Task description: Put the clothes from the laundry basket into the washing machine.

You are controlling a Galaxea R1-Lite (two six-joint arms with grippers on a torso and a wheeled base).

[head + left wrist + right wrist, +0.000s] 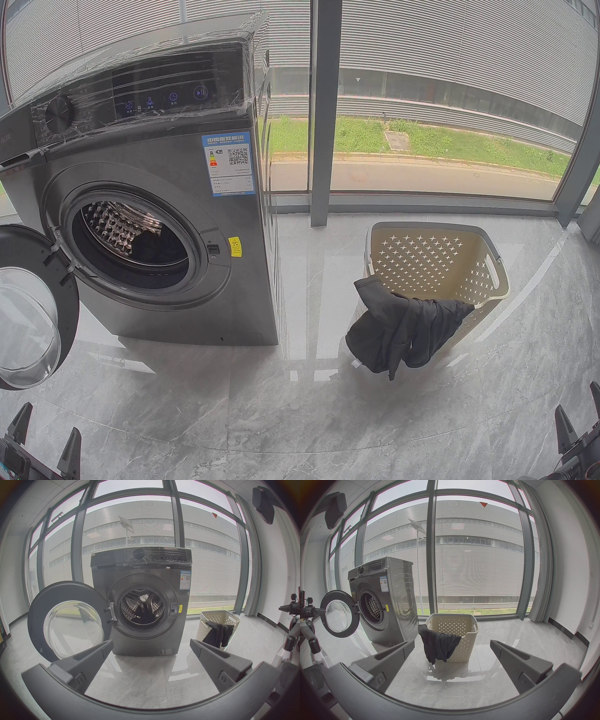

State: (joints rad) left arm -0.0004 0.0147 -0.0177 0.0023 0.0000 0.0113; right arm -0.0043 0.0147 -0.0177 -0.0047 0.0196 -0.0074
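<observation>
Head view: a grey washing machine filled the upper left, its round door swung open at the lower left edge. Right of centre, a cream laundry basket stood on the glossy grey stone floor. A dark garment lay draped over its near rim, hanging outside. The left hand and right hand sat in the bottom corners, well apart from the cloth.

Left wrist view: the left hand's fingers were spread and empty, facing the open drum.

Right wrist view: the right hand was spread and empty, facing the basket, so it looked the better one to pick. Pinching the bunched cloth at the rim and lifting straight up would likely keep the light basket from tipping or sliding. Tall windows stood behind.
</observation>
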